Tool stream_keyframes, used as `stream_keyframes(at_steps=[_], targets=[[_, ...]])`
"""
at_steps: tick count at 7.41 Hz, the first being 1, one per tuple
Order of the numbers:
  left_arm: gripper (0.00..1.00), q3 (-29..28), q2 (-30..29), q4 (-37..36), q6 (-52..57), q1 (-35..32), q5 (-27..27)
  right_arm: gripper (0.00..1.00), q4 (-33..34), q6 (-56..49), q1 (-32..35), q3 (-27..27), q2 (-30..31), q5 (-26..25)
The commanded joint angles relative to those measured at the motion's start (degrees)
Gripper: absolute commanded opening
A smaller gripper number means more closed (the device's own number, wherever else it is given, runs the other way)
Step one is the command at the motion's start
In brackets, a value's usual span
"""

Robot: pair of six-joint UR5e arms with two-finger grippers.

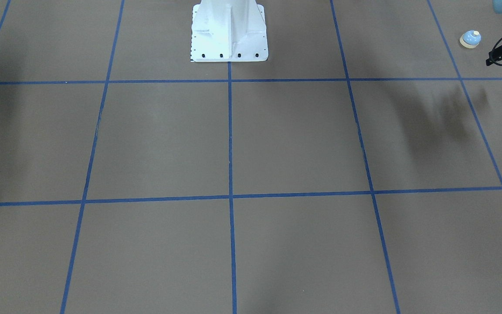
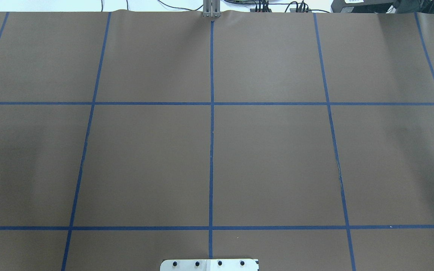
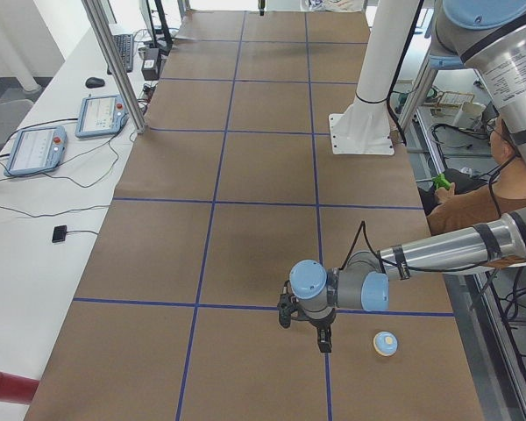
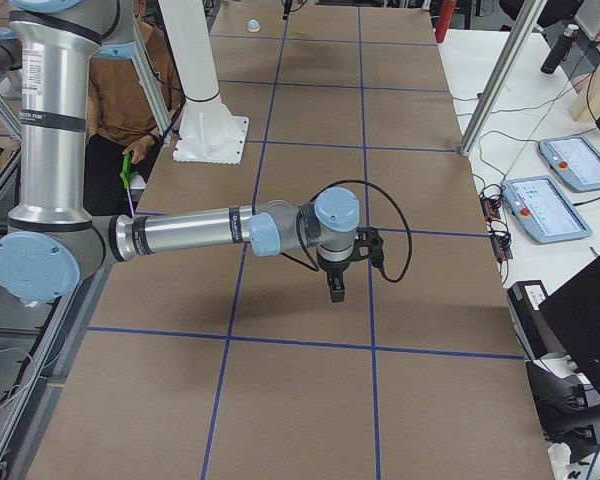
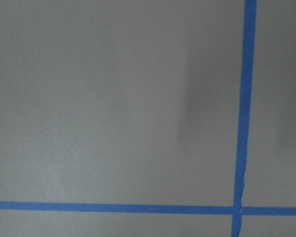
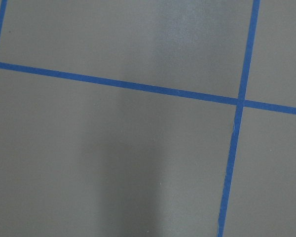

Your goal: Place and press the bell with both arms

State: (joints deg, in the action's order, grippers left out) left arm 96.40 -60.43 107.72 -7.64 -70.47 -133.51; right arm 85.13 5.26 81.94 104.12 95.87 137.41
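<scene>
The bell (image 1: 470, 39), light blue with a cream base and button, stands upright on the brown table at its end on my left, close to my side. It also shows in the exterior left view (image 3: 385, 343) and, far off, in the exterior right view (image 4: 253, 24). My left gripper (image 1: 501, 54) hangs just beside the bell and apart from it, cut off by the view's edge. It points down in the exterior left view (image 3: 323, 340), and it is open. My right gripper (image 4: 336, 288) hangs over the table's other half, and it is open too. Both wrist views show only table and tape.
The white pedestal (image 1: 229, 39) stands at the middle of my table edge. Blue tape lines (image 2: 211, 131) grid the table. A seated person (image 3: 473, 206) is behind me. Teach pendants (image 3: 35, 149) and cables lie on the white bench across the table, with a red cylinder (image 3: 4, 386) at its near end.
</scene>
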Motion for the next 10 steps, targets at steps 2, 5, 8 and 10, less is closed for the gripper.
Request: stream_keyframes(at_steps=[2,5,8,10], targets=[[1.00,-0.07,4.44,1.44,5.53,3.14,-1.47,1.00,-1.88,-0.16,-0.73,0.03,-0.16,-0.12],[1.00,-0.24,4.53,1.44,5.71,11.64,-2.10,1.00,-2.52,-0.07,-2.83,0.03,-0.59,-0.56],[1.00,-2.43,4.53,1.44,5.53,15.35,-1.93,1.00,-2.61,-0.07,-4.33,0.03,-1.12,-0.82],[1.00,-3.32,4.35,1.53,5.27,17.20,-2.10,1.00,-2.61,-0.07,-5.03,0.03,-1.12,-0.82]])
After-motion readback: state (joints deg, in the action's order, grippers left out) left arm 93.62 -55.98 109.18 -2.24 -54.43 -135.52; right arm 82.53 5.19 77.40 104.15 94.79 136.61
